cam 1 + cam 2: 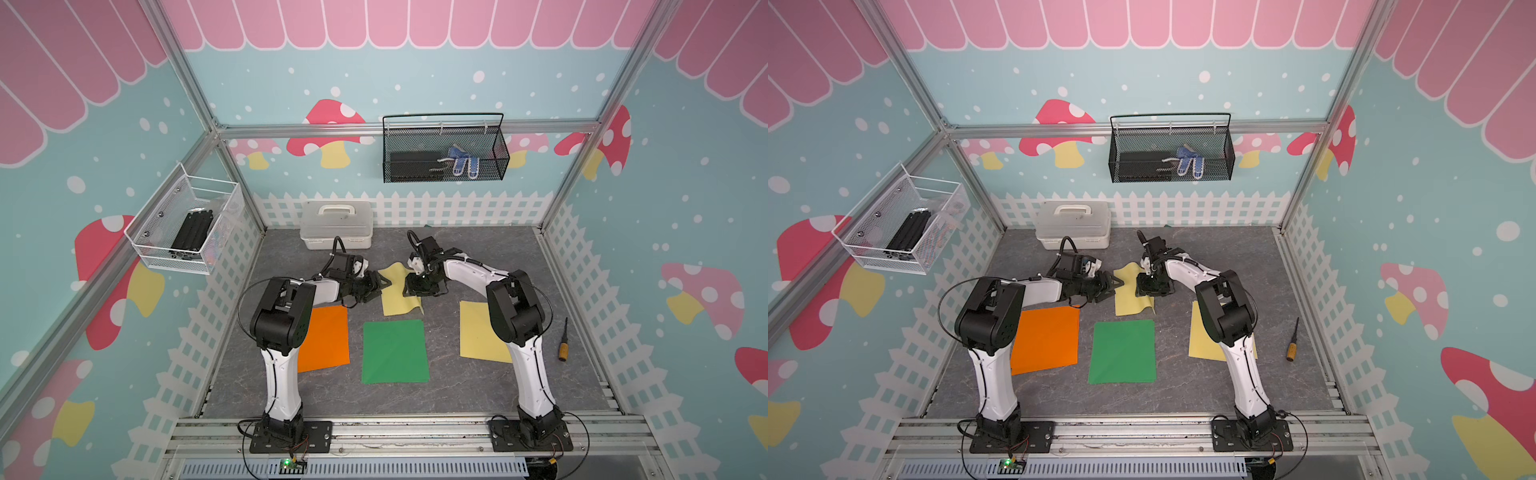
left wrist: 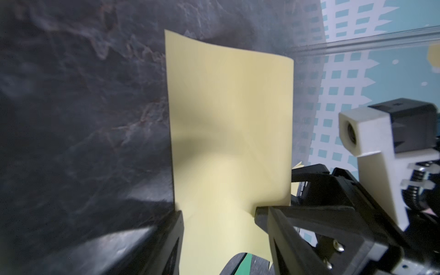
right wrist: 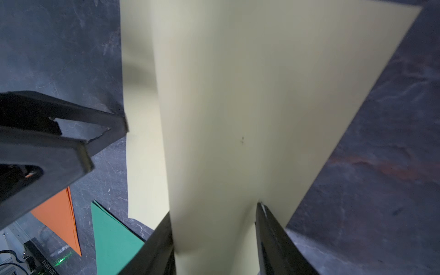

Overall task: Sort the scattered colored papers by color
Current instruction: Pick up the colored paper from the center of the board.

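Paper [image 1: 395, 300], yellow, runs lengthwise front-to-back, left hand [image 2: 217, 214] and right hand [image 3: 214, 210] astride it, grip unclear.

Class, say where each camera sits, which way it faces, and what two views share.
Both top views: high at front, looking down on table; both arms whole.
Left wrist: behind left gripper, which shows, facing curled yellow paper.
Right wrist: behind right gripper, which shows, facing same paper.
Both wrist views share that paper.

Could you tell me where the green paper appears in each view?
Top view: green paper, just nearer than the curled yellow sheet.
Top view: green paper likewise.
Left wrist: a thin sliver past the sheet's end.
Right wrist: a wedge beside the orange paper.
Shared landmark: the curled yellow sheet.
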Motion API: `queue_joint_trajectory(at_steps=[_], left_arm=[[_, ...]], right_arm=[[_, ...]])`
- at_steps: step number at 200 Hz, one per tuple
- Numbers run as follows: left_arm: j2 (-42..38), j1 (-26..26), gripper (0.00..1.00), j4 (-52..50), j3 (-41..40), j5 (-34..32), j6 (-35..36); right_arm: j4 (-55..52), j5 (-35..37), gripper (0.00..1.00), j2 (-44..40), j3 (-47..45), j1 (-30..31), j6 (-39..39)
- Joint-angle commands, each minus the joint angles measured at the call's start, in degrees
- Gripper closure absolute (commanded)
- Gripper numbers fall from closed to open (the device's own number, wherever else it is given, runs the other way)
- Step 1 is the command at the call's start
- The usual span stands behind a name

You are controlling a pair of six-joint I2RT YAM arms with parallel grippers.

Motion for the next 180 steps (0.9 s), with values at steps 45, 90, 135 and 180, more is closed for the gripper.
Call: queue_joint_trajectory(at_steps=[45, 90, 135, 180], left_arm=[[4.9, 0.4, 0.38, 25.9, -4.8, 6.8, -12.2], [5.0, 2.2, 0.37, 30.4, -5.9, 7.1, -14.6], [4.9, 3.0, 0.36, 30.7, -6.5, 7.3, -14.6], [4.6, 3.8, 0.36, 25.6, -7.1, 6.5, -12.0]], right_arm=[[-1.2, 0.3, 0.48, 3.0, -0.1, 0.1, 0.0], [-1.1, 0.3, 0.53, 3.1, 0.0, 0.1, 0.1], [-1.1, 0.8, 0.56, 2.5, -0.1, 0.1, 0.0], [-1.5, 0.5, 0.56, 0.0, -0.2, 0.1, 0.0]])
